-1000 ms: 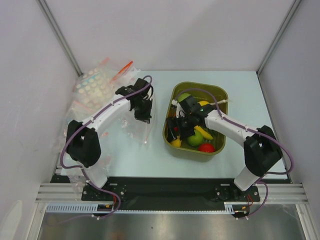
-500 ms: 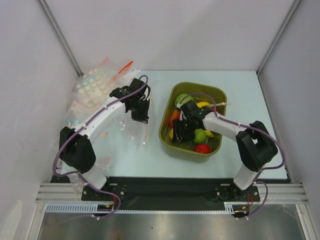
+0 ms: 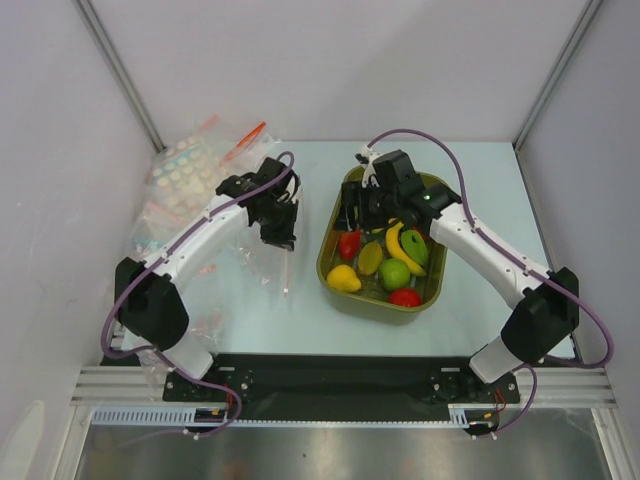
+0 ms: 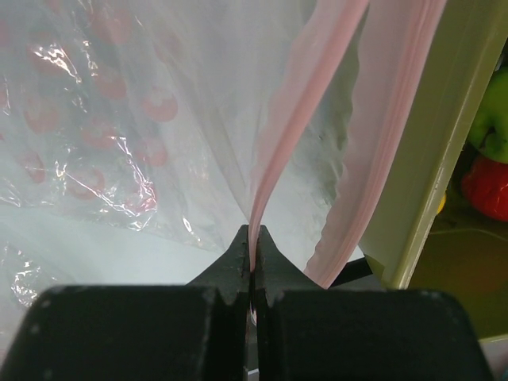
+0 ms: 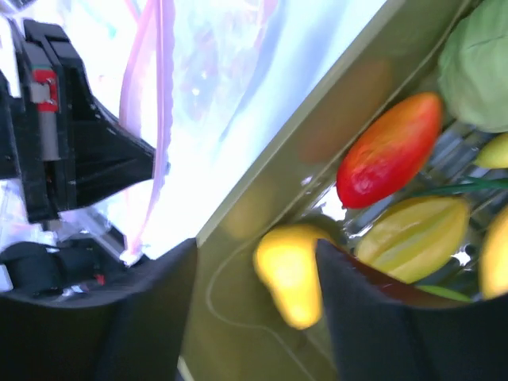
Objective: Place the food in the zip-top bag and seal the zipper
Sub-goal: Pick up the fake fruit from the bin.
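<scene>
My left gripper (image 3: 280, 233) is shut on the pink zipper (image 4: 274, 151) of the clear zip-top bag (image 3: 262, 258), lifting one lip. The other lip (image 4: 381, 143) hangs beside the tub wall, so the mouth gapes. The food lies in the olive tub (image 3: 437, 186): a yellow fruit (image 3: 343, 278), a red one (image 3: 349, 243), a banana (image 3: 400, 245), a green apple (image 3: 394, 273) and a red tomato (image 3: 405, 296). My right gripper (image 3: 352, 214) hovers above the tub's left side, open, nothing between its fingers. The yellow fruit (image 5: 290, 274) lies below the gap in the right gripper (image 5: 255, 254).
Dotted clear bags (image 3: 185, 170) are piled at the back left corner. The tub's wall (image 5: 262, 206) stands close to the bag's mouth. White walls close the table on both sides and behind.
My right gripper has risen out of the tub and moved back, its jaws narrower than before. The fruit has shifted in the tub. The left gripper keeps its hold.
</scene>
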`<state>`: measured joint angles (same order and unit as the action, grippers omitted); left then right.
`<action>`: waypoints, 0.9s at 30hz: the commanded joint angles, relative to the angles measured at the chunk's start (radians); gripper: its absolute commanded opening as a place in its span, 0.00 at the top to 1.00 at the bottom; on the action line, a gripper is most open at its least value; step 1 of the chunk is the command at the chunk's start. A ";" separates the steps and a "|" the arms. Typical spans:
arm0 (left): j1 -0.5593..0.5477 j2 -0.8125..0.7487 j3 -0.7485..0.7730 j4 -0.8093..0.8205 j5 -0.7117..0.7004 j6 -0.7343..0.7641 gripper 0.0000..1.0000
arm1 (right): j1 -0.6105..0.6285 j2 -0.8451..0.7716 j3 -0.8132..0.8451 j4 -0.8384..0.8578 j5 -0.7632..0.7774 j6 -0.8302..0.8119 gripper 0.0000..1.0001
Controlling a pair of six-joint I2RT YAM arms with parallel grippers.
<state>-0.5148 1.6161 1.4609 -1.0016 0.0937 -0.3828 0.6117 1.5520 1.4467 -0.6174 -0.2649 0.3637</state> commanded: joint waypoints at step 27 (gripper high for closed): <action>-0.005 0.004 0.061 0.008 0.024 0.045 0.99 | 0.054 0.209 -0.258 0.148 -0.019 -0.029 0.62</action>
<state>-0.5152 1.6180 1.4811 -1.0084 0.1051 -0.3573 0.6849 1.7481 1.1767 -0.4759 -0.3630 0.3206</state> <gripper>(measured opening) 0.010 0.761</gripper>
